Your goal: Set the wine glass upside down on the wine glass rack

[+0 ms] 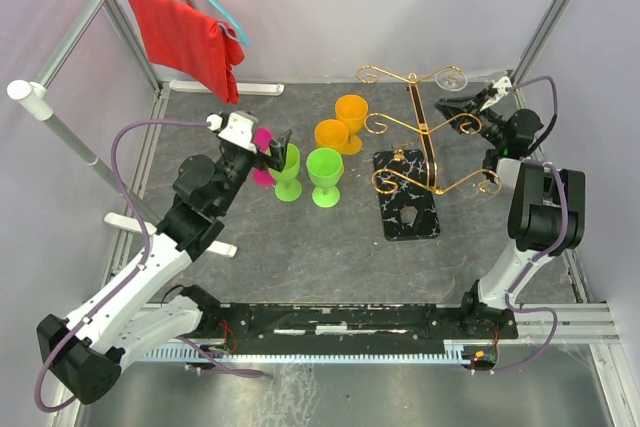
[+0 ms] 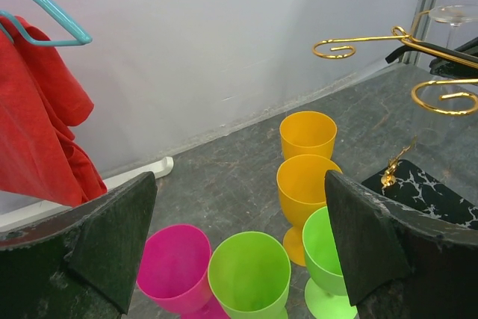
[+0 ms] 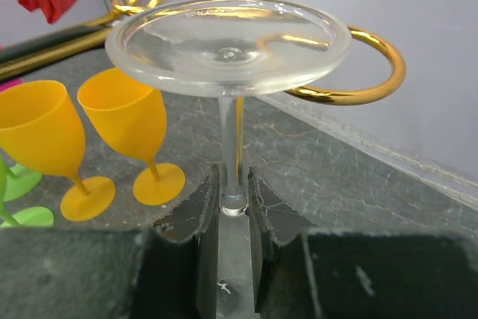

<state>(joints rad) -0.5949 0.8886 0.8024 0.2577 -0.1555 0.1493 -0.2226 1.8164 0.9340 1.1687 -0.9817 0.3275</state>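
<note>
The clear wine glass [image 3: 228,42] is upside down, foot up, and my right gripper [image 3: 233,184] is shut on its stem. In the top view the right gripper [image 1: 462,107] holds the glass [image 1: 450,77] at the far right scroll arm of the gold wire wine glass rack [image 1: 425,132]. One gold scroll [image 3: 373,84] curves right behind the foot. The glass's bowl is hidden below the fingers. The rack stands on its black veined base [image 1: 405,207]. My left gripper [image 1: 275,147] is open and empty above the coloured cups; it also shows in the left wrist view [image 2: 239,237].
A pink cup [image 2: 173,267], two green cups [image 1: 288,172] [image 1: 325,175] and two orange cups [image 1: 352,117] [image 1: 331,134] stand upright left of the rack. A red cloth [image 1: 185,37] hangs on a blue hanger at the back left. Frame posts stand at the corners.
</note>
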